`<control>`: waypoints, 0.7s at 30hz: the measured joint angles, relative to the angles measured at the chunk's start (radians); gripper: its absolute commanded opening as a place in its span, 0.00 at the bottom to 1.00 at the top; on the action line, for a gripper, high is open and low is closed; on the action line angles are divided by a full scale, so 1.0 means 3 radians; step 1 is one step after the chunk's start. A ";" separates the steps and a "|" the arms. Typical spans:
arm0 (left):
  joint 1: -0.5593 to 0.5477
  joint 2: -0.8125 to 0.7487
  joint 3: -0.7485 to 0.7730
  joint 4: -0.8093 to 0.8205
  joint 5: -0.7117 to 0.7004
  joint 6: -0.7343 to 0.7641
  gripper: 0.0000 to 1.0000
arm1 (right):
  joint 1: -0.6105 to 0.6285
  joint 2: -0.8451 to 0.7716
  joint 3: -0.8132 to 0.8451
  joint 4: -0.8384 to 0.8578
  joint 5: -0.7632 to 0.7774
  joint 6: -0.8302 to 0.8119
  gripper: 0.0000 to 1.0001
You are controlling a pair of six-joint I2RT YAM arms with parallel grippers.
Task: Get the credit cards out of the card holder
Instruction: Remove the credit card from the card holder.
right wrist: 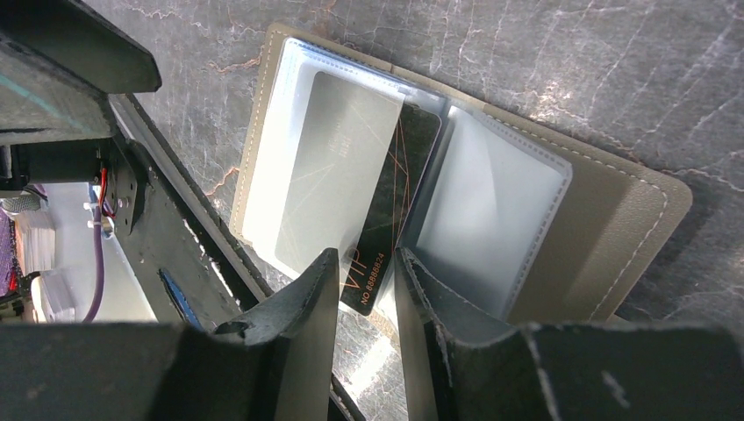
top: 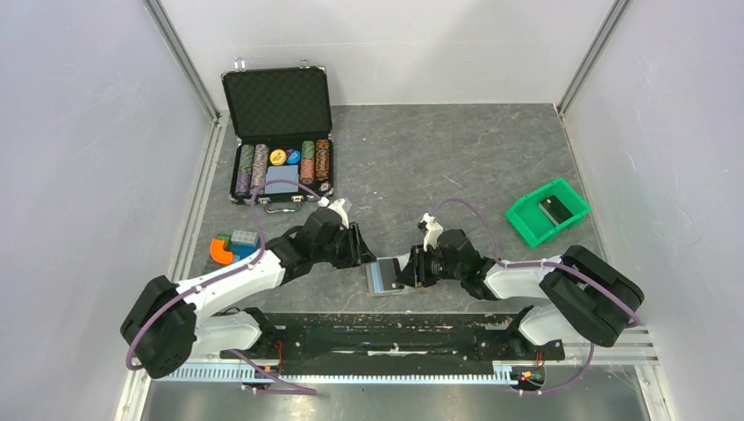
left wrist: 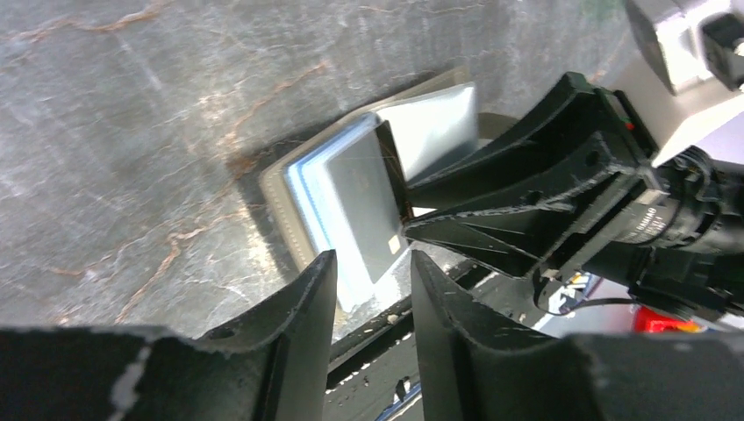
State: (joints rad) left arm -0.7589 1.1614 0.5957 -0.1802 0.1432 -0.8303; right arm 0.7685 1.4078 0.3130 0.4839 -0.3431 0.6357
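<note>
The card holder (top: 382, 277) lies open near the table's front edge, tan-bordered (right wrist: 614, 228) with clear sleeves. A black credit card (right wrist: 405, 189) marked VIP sticks out of the left sleeve. Its lower corner lies in the gap of my right gripper (right wrist: 364, 259), whose fingers stand apart on either side; I cannot tell whether they touch it. My left gripper (left wrist: 373, 259) hovers open over the holder's near-left edge (left wrist: 279, 197) with nothing between its fingers. The two grippers face each other across the holder (top: 367, 254) (top: 405, 274).
An open black chip case (top: 279, 140) stands at the back left. Coloured toy blocks (top: 230, 246) lie by the left arm. At the right a green bin (top: 547, 210) holds a dark object. The arms' black base rail (top: 386, 329) runs just in front of the holder.
</note>
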 measured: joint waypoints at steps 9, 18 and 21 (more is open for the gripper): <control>0.0000 0.0231 -0.0039 0.0343 0.0240 0.0003 0.30 | 0.0000 -0.0001 0.0069 -0.0134 0.0004 -0.0028 0.32; 0.0000 0.0558 -0.0292 0.0595 0.0243 0.0003 0.26 | 0.0000 -0.0001 0.0058 -0.0109 0.0008 -0.0022 0.31; 0.0000 0.0685 -0.0332 0.0670 0.0242 0.0003 0.26 | 0.0000 -0.0001 0.0053 -0.0094 0.0004 -0.0013 0.30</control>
State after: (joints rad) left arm -0.7589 1.3670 0.4961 0.0208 0.2157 -0.8295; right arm 0.7685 1.4075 0.3290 0.4557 -0.3420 0.6319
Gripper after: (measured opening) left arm 0.267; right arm 0.312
